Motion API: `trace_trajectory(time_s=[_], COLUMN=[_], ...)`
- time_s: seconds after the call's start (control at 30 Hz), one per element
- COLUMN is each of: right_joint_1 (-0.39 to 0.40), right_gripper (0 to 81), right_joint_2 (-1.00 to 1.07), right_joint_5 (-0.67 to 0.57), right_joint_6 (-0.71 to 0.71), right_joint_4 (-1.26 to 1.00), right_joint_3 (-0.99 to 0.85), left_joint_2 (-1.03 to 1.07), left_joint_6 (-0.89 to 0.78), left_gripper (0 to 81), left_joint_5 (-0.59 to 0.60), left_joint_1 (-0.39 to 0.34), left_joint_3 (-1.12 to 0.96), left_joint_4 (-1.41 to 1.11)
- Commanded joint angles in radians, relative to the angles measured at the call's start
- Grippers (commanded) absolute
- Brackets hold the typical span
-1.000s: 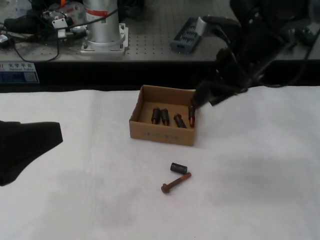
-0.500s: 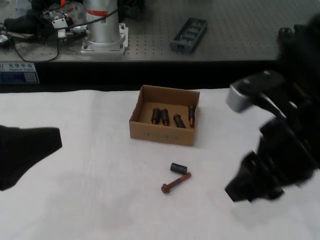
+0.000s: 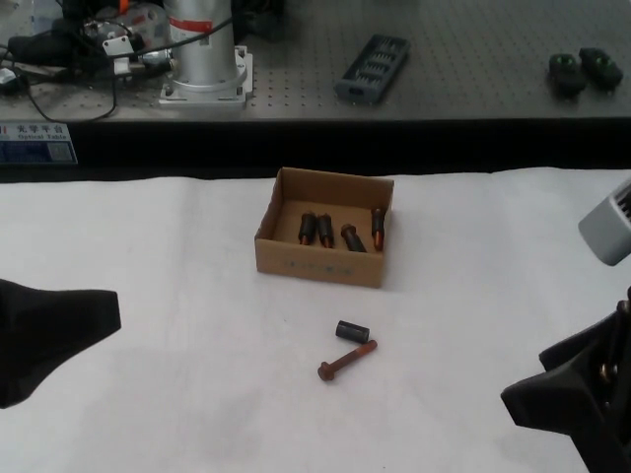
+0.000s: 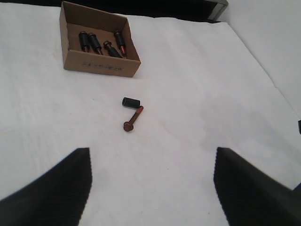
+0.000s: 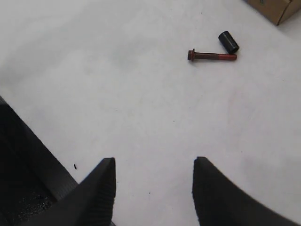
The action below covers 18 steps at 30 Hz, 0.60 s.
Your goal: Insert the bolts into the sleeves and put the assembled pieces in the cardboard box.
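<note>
A reddish bolt [image 3: 346, 360] lies on the white cloth with a short black sleeve [image 3: 352, 331] just beyond its tip; both show in the left wrist view, bolt [image 4: 133, 118] and sleeve [image 4: 131, 102], and in the right wrist view, bolt [image 5: 211, 56] and sleeve [image 5: 228, 41]. The cardboard box [image 3: 317, 266] behind them holds several assembled pieces [image 3: 340, 231]. My left gripper [image 4: 153, 162] hovers open at the near left, far from the parts. My right gripper [image 5: 153, 165] hangs open at the near right, with nothing between its fingers.
The white cloth [image 3: 177, 325] covers the bench around the parts. Behind it runs a dark perforated table with a metal cylinder base [image 3: 205, 54], a grey rack [image 3: 373, 67] and cables at the far left.
The right arm has swung from over the box back and down to the near right corner. The same assembled pieces still lie in the box. The left arm has barely shifted.
</note>
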Motion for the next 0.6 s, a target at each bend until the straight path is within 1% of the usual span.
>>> trace_trajectory(time_s=[0.0,0.2,0.43,0.57], right_joint_1=[0.003,0.003,0.003,0.003], right_gripper=[37.9,37.9,37.9,37.0], right_joint_2=[-0.005,-0.005,-0.005,0.020], right_joint_5=[0.002,0.002,0.002,0.060], right_joint_6=[0.008,0.008,0.008,-0.014], right_joint_4=[-0.014,-0.025,-0.095,-0.112], right_joint_3=[0.001,0.001,0.001,0.001], left_joint_2=[-0.007,-0.007,-0.007,-0.007], left_joint_6=[0.005,0.005,0.005,0.005], left_gripper=[52.6,52.6,52.6,52.6], left_joint_5=[-0.005,-0.005,-0.005,-0.005], left_joint_1=[0.002,0.002,0.002,0.002], left_joint_3=[-0.007,-0.007,-0.007,-0.007], left_joint_4=[-0.004,-0.004,-0.004,-0.004])
